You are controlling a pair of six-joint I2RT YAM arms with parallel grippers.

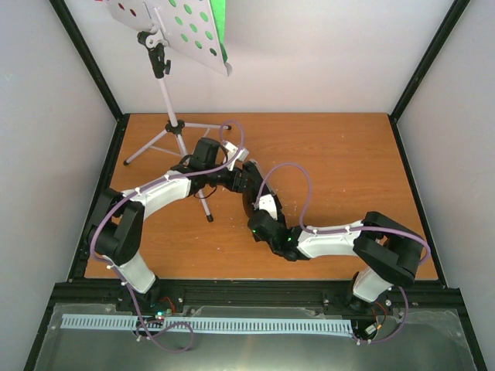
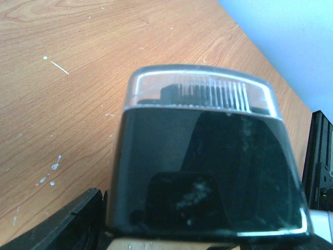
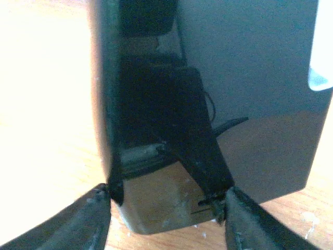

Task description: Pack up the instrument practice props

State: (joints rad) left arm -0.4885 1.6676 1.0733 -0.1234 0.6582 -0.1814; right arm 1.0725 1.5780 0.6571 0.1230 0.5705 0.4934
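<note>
The small black pyramid metronome with a clear plastic cover (image 2: 208,172) is near the middle of the brown wooden bench (image 1: 332,154), where the 2 arms meet, just to the right of the stand's nearest leg. The left tool (image 1: 230,178) is clamped on it: in the left wrist view the metronome fills the space between the fingers, and 1 black finger (image 2: 67,224) lies against its lower left side. The right tool (image 3: 166,216) is closed on it too, with a fingertip (image 3: 88,219) touching each side of the glossy black body.

The pale perforated-desk music stand with thin silver tripod legs (image 1: 170,135) stands upright at the far left of the bench. A green music sheet (image 1: 219,23) rests on its tilted desk, and green shows through most of the holes.
</note>
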